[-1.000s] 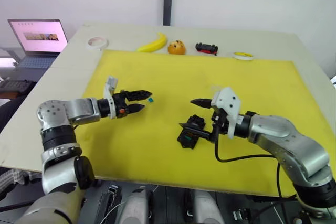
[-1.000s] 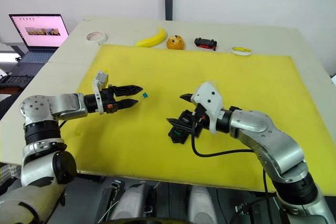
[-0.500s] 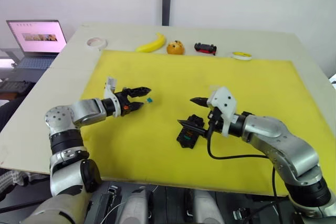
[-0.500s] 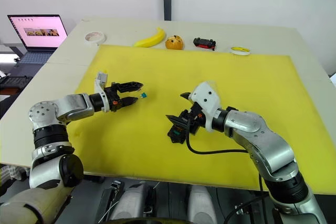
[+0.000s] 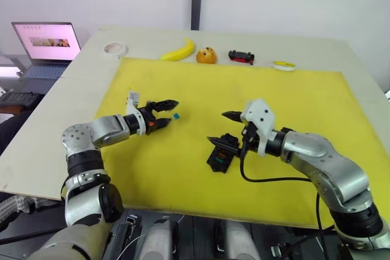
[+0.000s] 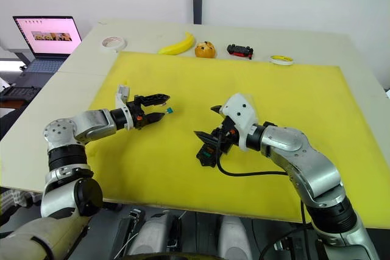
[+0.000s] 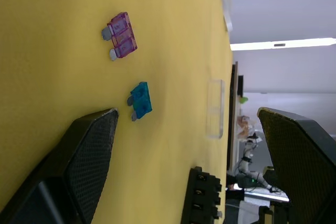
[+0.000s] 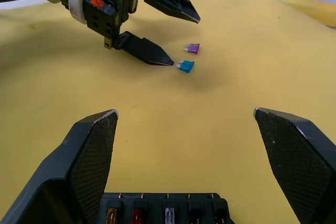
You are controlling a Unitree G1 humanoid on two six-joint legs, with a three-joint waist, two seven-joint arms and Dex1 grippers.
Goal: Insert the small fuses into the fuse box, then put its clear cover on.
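The left claw (image 8: 170,38), fingers apart, closes in on a teal fuse (image 8: 185,66) while the right claw (image 6: 209,123) hovers open over the fuse box (image 6: 206,155), ready to steady it.

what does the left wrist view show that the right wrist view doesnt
Left wrist view: the clear cover lying flat on the yellow mat, past the fuses.

Right wrist view: the left gripper from outside, open, one fingertip close beside the teal fuse, and fuses already seated in the fuse box slots, orange, red and pale ones.

Both: the teal fuse, the purple fuse just beyond it, the fuse box and the mat. The right gripper is open above the box.
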